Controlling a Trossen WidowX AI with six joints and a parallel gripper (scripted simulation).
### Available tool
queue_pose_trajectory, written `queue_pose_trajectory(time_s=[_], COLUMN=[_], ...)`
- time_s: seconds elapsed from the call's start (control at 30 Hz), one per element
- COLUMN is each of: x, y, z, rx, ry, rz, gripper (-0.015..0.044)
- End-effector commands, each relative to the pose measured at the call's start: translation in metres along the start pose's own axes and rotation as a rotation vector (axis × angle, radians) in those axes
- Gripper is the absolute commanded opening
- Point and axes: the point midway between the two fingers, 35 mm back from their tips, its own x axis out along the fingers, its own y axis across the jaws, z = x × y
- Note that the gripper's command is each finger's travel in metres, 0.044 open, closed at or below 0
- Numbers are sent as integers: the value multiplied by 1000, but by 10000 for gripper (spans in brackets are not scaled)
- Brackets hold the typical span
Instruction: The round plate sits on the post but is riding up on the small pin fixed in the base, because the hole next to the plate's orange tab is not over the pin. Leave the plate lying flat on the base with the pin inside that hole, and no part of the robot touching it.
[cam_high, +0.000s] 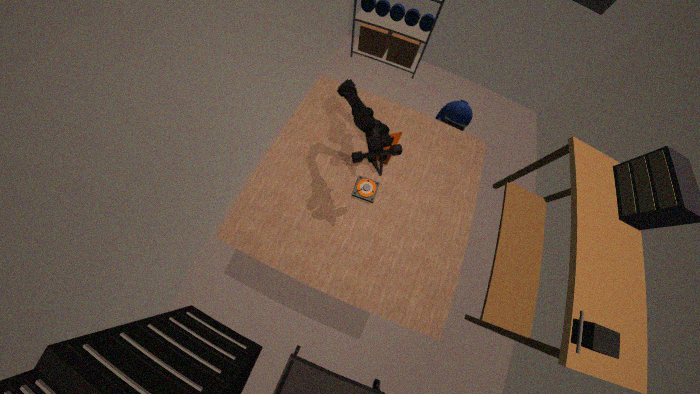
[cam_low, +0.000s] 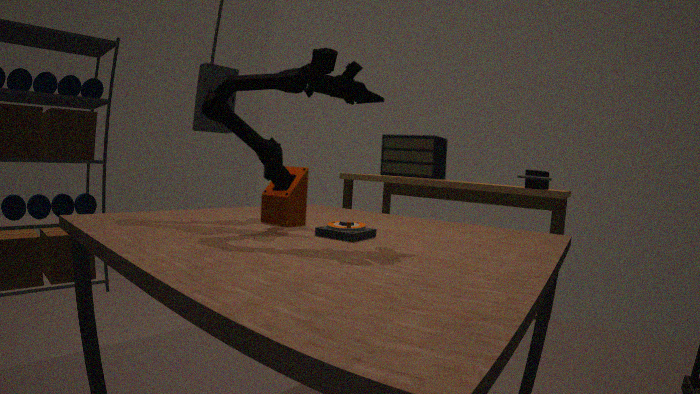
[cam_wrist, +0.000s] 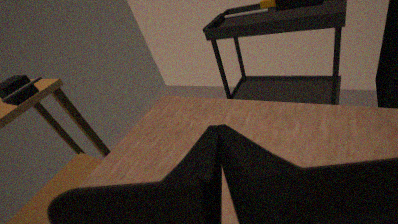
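Now I am holding my fingers pressed together on nothing, high above the table, where the orange-ringed round plate is sitting on its dark square base.

A single dark arm rises from its orange mount, leans back to a raised elbow, then reaches forward almost level, high in the air. At its end the claw points forward and slightly down, its two fingers pressed together tip to tip with nothing held between them
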Motion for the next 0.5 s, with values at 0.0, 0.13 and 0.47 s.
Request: queue_pose_trajectory(time_s=[0.0,0.13,0.47], x=[25,40,8], y=[-22,-53,-97], z=[-50,-133,-259], rx=[98,219,317], ry=[247,626,1231], rz=[-85,-237,-536], gripper=[0,0,0])
